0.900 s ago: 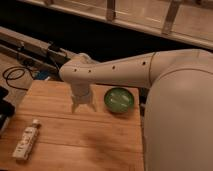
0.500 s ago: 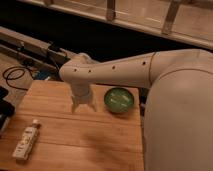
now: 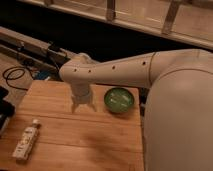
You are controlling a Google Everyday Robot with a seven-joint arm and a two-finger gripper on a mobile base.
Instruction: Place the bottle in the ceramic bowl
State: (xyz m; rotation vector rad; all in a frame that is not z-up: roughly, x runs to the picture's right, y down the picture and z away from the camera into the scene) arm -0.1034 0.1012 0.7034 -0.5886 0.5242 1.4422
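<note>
Looking down from the camera view, 1 white arm [image 3: 125, 70] reaches from the robot's bulky pale body [image 3: 182, 120] on the right side of the picture across toward the left. It bends at a rounded joint and points downward over a wooden table [image 3: 85, 142]. The gripper [image 3: 83, 106] hangs at the end of the arm, above the rear middle part of the tabletop. Its 2 short fingers [image 3: 75, 107] point down and stand spread apart, so it is released and grasps nothing. The fingertips do not touch the wood but hover well above it.

The ceramic bowl [image 3: 119, 99] sits upright on the table just beside the gripper, on its right in the picture, near the table's back right corner. It is glossy green with a darker rim and pale reflections inside.

The bottle [image 3: 27, 141] lies on its side near the front left corner of the table, well apart from both the gripper and the bowl. Its white cap points toward the back of the table, and its pale label with small coloured marks faces up. It lies roughly along the table's left edge, slightly slanted.

Past the table's rear left corner, dark cables [image 3: 15, 76] curl on the floor, and a long dark rail [image 3: 30, 47] runs diagonally behind them
</note>
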